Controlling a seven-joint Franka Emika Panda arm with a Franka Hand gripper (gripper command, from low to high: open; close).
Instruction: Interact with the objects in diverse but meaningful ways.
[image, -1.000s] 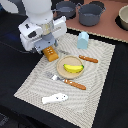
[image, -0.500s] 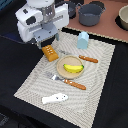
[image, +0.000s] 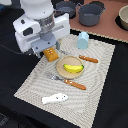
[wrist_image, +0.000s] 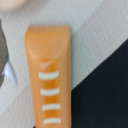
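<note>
Hand (image: 47, 49) low over the orange bread block (image: 50, 54), near one edge of the woven mat (image: 95, 85). Wide open, not holding. Bread block close up in the wrist view, orange with white stripes (wrist_image: 49, 75). Yellow banana (image: 73, 68) on a small plate (image: 64, 64), just beside the block. White fish (image: 54, 98) on the mat. Blue cup (image: 83, 40) upright. Grey pots (image: 90, 14) on the tabletop (image: 107, 27).

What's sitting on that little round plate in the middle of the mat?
A yellow banana lies on the tan plate, alone there. The fork and knife lie off it, on the woven placemat. Whatever the banana covers cannot be seen.
</note>
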